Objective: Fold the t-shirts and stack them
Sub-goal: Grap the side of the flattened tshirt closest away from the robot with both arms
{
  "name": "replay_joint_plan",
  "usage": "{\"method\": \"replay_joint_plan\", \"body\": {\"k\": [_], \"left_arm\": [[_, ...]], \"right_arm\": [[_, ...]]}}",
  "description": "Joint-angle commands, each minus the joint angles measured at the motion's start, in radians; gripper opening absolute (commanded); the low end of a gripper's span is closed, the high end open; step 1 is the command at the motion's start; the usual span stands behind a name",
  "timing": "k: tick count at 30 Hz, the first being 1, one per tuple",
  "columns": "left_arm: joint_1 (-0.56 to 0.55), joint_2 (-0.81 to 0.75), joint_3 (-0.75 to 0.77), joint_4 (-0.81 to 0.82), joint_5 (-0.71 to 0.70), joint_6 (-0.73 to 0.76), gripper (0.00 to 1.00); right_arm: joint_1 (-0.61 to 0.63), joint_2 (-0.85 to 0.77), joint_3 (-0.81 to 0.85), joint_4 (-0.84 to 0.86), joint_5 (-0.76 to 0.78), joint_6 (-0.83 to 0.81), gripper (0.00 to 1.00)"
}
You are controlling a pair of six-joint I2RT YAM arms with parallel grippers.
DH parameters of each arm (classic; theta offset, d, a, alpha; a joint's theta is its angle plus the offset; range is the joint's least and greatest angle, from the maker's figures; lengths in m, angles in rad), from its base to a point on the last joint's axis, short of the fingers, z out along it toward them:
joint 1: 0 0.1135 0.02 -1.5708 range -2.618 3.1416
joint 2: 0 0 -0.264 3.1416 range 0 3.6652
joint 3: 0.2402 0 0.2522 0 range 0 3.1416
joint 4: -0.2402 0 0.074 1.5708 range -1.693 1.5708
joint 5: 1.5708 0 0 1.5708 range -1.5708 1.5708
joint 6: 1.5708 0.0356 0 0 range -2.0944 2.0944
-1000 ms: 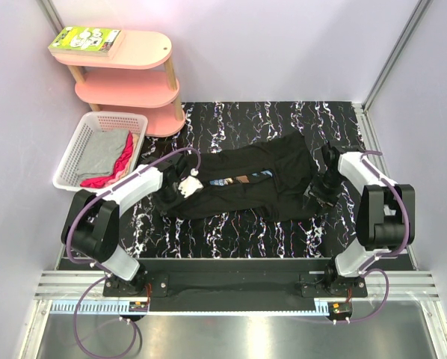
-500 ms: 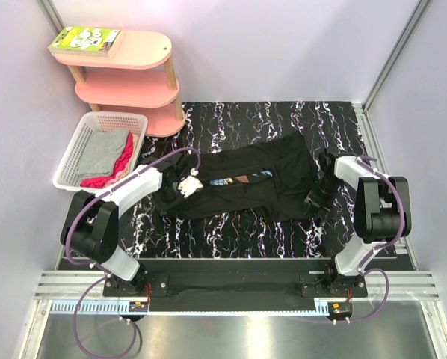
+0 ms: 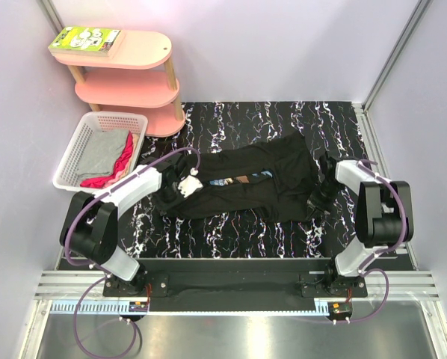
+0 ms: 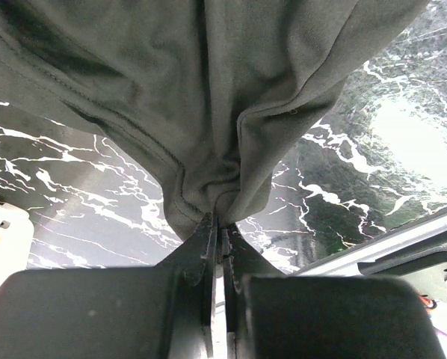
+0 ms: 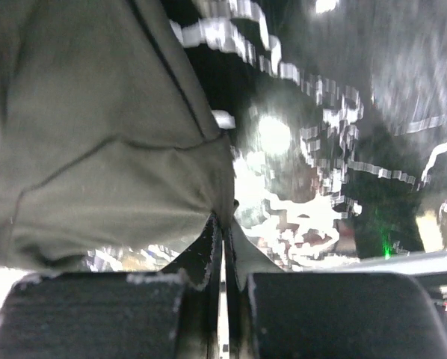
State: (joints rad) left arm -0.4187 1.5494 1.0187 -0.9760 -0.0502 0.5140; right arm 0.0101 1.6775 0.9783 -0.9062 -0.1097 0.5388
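A large black t-shirt (image 3: 253, 179) lies stretched across the dark marble table, its blue, white and orange print showing near the middle. My left gripper (image 3: 177, 188) is shut on the shirt's left edge; in the left wrist view a gathered fold of black cloth (image 4: 208, 134) rises from the closed left gripper (image 4: 220, 223). My right gripper (image 3: 318, 198) is shut on the shirt's right edge, with a corner of cloth (image 5: 96, 149) pinched at the tips of the right gripper (image 5: 223, 221). A grey t-shirt (image 3: 104, 153) and a red one (image 3: 121, 166) lie in the basket.
The white lattice basket (image 3: 68, 164) stands at the table's left edge. A pink three-tier shelf (image 3: 134, 82) with a green book (image 3: 85, 39) on top stands behind it. The table's metal rail (image 3: 231, 284) runs along the near edge.
My right gripper has closed on the shirt's right edge and shifted slightly toward the near side. The left gripper and its hold have not moved.
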Motion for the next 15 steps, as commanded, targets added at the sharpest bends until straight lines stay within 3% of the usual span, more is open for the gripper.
{"method": "replay_joint_plan", "body": {"k": [1, 15], "left_arm": [[0.004, -0.049, -0.002, -0.018, 0.004, -0.008, 0.04], [0.032, -0.228, -0.103, -0.127, -0.013, 0.061, 0.03]], "right_arm": [[-0.005, -0.134, -0.042, -0.066, -0.059, -0.017, 0.0], [0.024, -0.351, -0.089, -0.26, -0.215, 0.055, 0.0]]}}
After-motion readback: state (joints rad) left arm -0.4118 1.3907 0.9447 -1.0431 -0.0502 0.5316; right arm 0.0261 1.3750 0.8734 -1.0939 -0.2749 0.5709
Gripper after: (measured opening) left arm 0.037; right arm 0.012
